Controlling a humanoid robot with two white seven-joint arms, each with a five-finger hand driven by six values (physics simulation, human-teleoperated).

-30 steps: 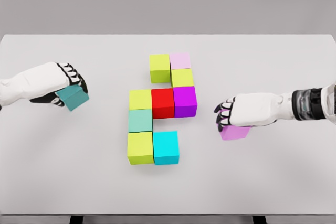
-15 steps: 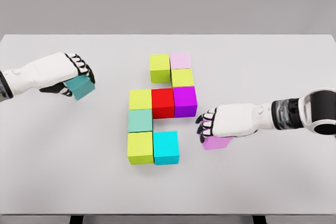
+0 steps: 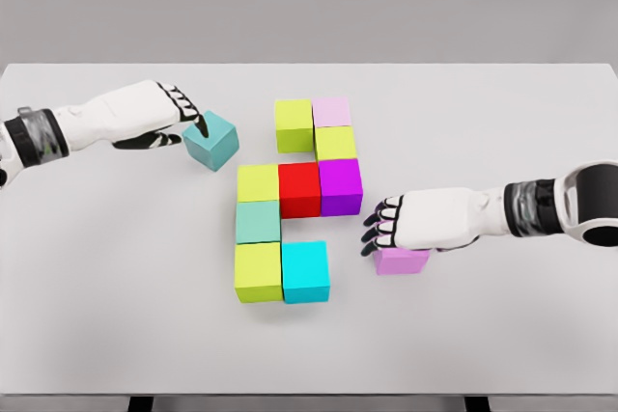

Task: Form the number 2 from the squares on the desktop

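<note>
item: teal cube (image 3: 212, 140), lying tilted on the white surface (image 3: 502, 325) up-left of the block figure (image 3: 294, 202); left hand (image 3: 154, 115) touches its near edge, fingers (image 3: 197, 124) extended, not closed round it. item: violet cube (image 3: 403, 260), right of the cyan block (image 3: 305, 271), under the right hand (image 3: 420, 222), fingers draped over, grip unclear. both likely rigid, light, smooth-sided; take by opposite flat faces.

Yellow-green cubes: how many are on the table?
4. One at the figure's top left, one below the pale pink cube, one left of the red cube, one at the bottom left. None seem hidden.
</note>
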